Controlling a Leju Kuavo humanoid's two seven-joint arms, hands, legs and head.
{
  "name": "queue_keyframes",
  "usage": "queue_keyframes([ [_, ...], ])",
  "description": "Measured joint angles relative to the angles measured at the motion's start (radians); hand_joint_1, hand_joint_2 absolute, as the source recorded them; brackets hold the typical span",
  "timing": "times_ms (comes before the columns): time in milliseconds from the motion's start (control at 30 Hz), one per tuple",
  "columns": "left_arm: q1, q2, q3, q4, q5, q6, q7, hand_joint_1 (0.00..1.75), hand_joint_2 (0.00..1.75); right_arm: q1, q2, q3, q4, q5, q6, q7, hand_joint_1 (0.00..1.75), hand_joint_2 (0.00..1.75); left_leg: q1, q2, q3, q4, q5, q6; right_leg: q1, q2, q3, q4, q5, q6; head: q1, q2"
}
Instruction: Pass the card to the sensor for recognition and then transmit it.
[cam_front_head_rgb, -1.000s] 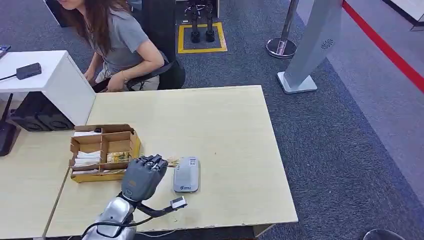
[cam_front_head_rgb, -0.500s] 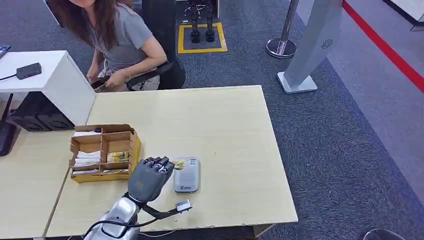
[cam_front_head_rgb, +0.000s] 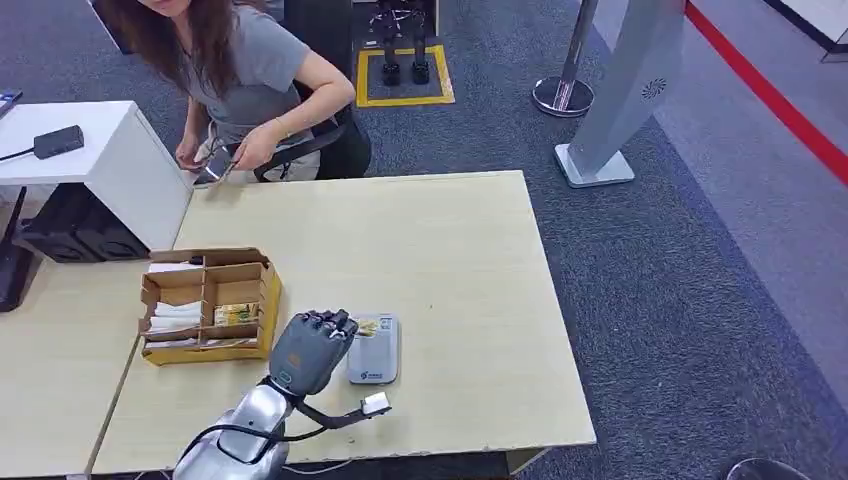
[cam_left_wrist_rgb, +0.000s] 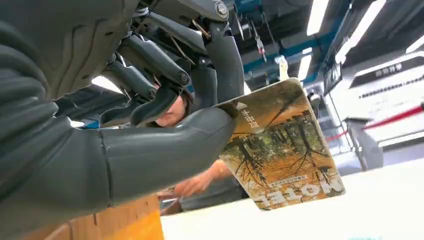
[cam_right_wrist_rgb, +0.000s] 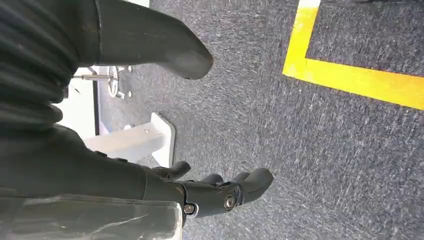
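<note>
Over the near half of the pale wooden table (cam_front_head_rgb: 450, 240), at about six o'clock from its centre, the left hand (cam_front_head_rgb: 310, 352) hovers with one card (cam_left_wrist_rgb: 280, 150) pinched between thumb (cam_left_wrist_rgb: 165, 150) and fingers. From the left wrist camera that card reads as a woodland picture with "MOTEL" printed along one edge, thumb pressed against one corner. In the head view, the card's tip (cam_front_head_rgb: 366, 326) pokes out past the fingers and sits right over the far end of the single grey card reader (cam_front_head_rgb: 374, 350), which lies flat on the table at the hand's three o'clock. Whether card and reader actually touch, I cannot tell.

One open cardboard organiser box (cam_front_head_rgb: 208, 303) stands at the hand's nine o'clock, its compartments holding stacked white cards and one patterned stack. One small white-and-grey camera sits on a black bracket off the left wrist.

One person (cam_front_head_rgb: 245, 80) in a grey shirt sits at the far-left corner of the table, eleven o'clock, both hands on a phone (cam_front_head_rgb: 213, 165).

Down at the robot's side, the right hand (cam_right_wrist_rgb: 220, 192) hangs over grey carpet (cam_right_wrist_rgb: 310, 150) beside one yellow floor stripe (cam_right_wrist_rgb: 360, 80), fingers loosely curled and holding nothing.
</note>
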Motion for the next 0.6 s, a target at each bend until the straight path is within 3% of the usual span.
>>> queue_keyframes([
  [433, -0.059, -0.049, -0.072, 0.141, 0.003, 0.0, 0.014, 1.75, 1.75, -0.001, 0.0, -0.007, 0.0, 0.017, -0.001, -0.001, 0.0, 1.75, 0.0, 0.0, 0.0, 0.0, 0.0, 0.001, 0.0, 0.0, 0.0, 0.0, 0.0, 0.0, 0.0, 0.0],
  [600, -0.061, -0.068, -0.085, 0.16, 0.039, 0.0, -0.018, 1.75, 1.75, -0.001, 0.0, -0.008, 0.0, 0.019, -0.001, -0.001, 0.0, 1.75, 0.0, 0.0, 0.0, 0.0, 0.0, 0.001, 0.0, 0.0, 0.0, 0.0, 0.0, 0.0, 0.0, 0.0],
])
